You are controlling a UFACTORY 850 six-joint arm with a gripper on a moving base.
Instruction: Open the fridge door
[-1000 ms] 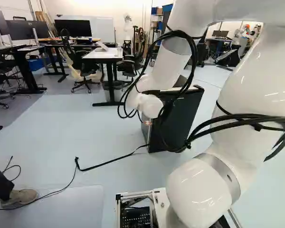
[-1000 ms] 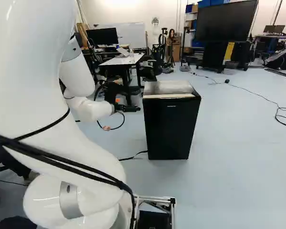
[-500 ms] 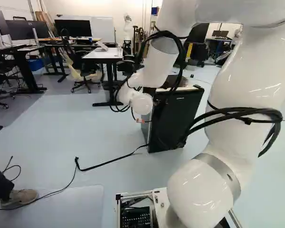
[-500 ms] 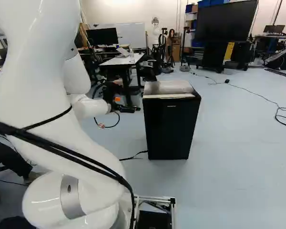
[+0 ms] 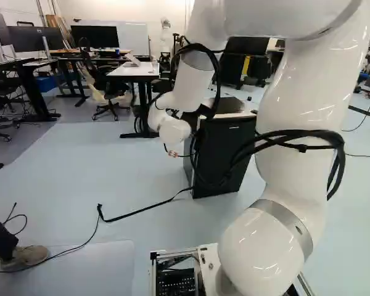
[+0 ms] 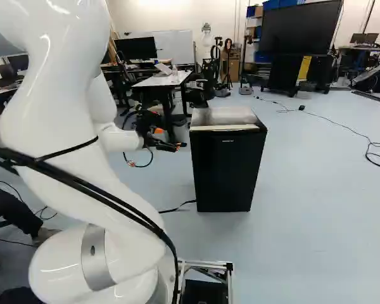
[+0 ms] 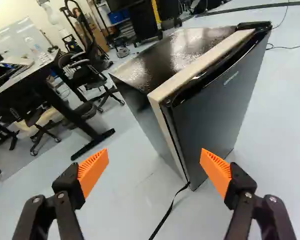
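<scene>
Fridge on floor, ahead of gripper. Gripper spread apart, nothing held. Door looks closed, far edge hard to judge. Pre-contact, I'd say. Left: reach door edge, get purchase, swing it open.

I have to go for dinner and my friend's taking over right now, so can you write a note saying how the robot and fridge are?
Gripper: the black two-finger gripper with orange pads is open, holding nothing.
Things: the boxy black fridge stands on the floor ahead; a thin black strap runs from its bottom corner.
Done: arm raised beside the fridge; its flat dark door still looks shut.
Left: probably reach the door's edge, then pull it open.
</scene>
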